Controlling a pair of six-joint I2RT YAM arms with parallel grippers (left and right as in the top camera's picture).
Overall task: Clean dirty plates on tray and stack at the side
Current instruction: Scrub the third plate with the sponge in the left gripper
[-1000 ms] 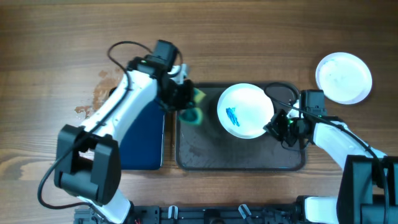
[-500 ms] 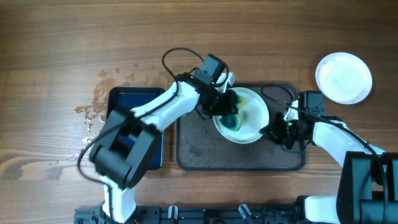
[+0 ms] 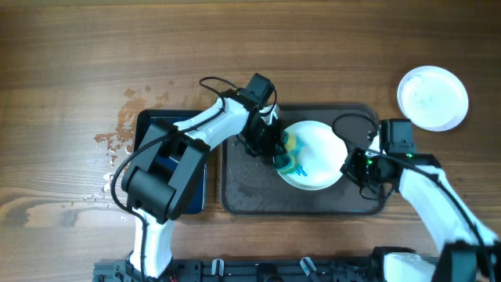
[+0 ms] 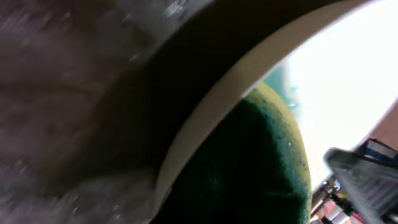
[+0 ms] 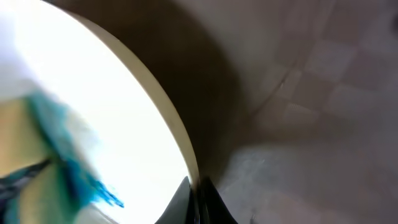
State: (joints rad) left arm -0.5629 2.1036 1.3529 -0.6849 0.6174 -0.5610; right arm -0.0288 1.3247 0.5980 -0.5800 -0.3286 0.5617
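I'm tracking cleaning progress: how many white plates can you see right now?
2. One round white plate lies on the dark brown-grey rectangular tray. A second white plate sits off the tray on the wooden table, upper right. Another could be stacked unseen beneath it.

L tool + sponge — from tray's left end onto plate

The left arm stretches from its base at the near left across to the middle, elbow bent. The left gripper points down, clamped on a sponge. The right arm reaches in from the near right. The right gripper pinches the rim of a plate.
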